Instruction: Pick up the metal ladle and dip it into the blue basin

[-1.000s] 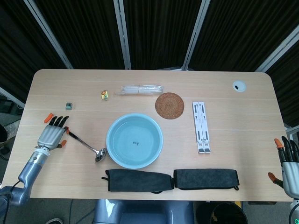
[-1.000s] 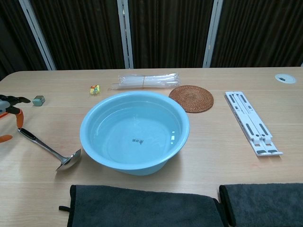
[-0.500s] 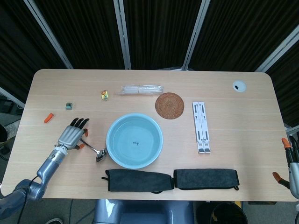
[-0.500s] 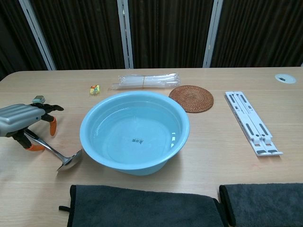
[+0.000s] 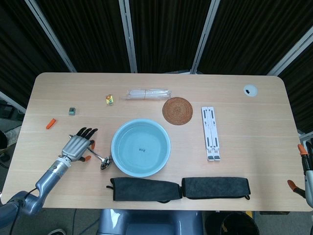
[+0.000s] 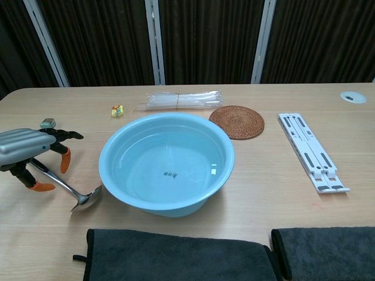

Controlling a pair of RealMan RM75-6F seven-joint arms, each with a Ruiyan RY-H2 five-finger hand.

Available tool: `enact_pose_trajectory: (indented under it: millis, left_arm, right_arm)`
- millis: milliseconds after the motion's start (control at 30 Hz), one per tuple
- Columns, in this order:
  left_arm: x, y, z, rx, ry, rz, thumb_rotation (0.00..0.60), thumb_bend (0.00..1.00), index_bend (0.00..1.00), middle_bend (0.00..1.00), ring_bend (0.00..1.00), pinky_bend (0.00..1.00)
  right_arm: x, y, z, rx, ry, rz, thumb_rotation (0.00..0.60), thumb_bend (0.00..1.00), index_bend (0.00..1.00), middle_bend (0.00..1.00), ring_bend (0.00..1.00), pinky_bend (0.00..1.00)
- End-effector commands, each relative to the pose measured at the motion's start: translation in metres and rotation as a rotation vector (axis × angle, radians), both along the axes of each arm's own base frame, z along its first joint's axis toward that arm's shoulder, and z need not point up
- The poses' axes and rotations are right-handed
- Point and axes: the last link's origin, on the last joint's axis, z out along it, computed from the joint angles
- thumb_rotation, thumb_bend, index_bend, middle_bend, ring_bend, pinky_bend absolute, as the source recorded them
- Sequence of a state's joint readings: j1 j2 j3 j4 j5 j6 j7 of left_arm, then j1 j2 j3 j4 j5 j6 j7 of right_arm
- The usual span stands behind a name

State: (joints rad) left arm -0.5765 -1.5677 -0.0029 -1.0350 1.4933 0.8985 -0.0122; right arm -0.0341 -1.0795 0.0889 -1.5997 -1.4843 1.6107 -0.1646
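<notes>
Surface: pale wooden tabletop (image 5: 244, 142) before dark curtains.
Left robot hand (image 6: 26, 153): arched over the ladle's handle, fingers spread and released, orange fingertips (image 6: 64, 164) down on either side of it; holding nothing.
Right robot hand (image 5: 305, 171): only its edge showed at the tabletop's right border; grip could not be told.
Metal ladle (image 6: 73, 191): lying flat, bowl just beside the blue basin (image 6: 167, 164).
Blue basin: central, holding water.
</notes>
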Motion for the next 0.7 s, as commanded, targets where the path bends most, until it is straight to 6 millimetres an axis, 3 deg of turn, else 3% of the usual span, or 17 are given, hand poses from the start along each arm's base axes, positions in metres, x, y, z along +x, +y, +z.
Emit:
enact_pose_trajectory:
  millis: [33,300,700]
  left_arm:
    - [-0.003,0.000,0.007,0.001,0.018,0.015,0.600,0.24,0.48,0.00,0.00,0.00]
    - [-0.018,0.008,0.020,0.020,0.065,0.060,0.600,0.25,0.49,0.00,0.00,0.00]
    - [-0.027,0.021,0.008,0.029,0.062,0.057,0.600,0.30,0.47,0.00,0.00,0.00]
  right_arm:
    - [0.000,0.000,-0.001,0.002,0.002,0.000,0.600,0.00,0.00,0.00,0.00,0.00]
    - [-0.001,-0.003,-0.004,0.006,0.014,-0.010,0.600,0.00,0.00,0.00,0.00,0.00]
    - [-0.001,-0.006,-0.009,0.008,0.029,-0.021,0.600,0.00,0.00,0.00,0.00,0.00]
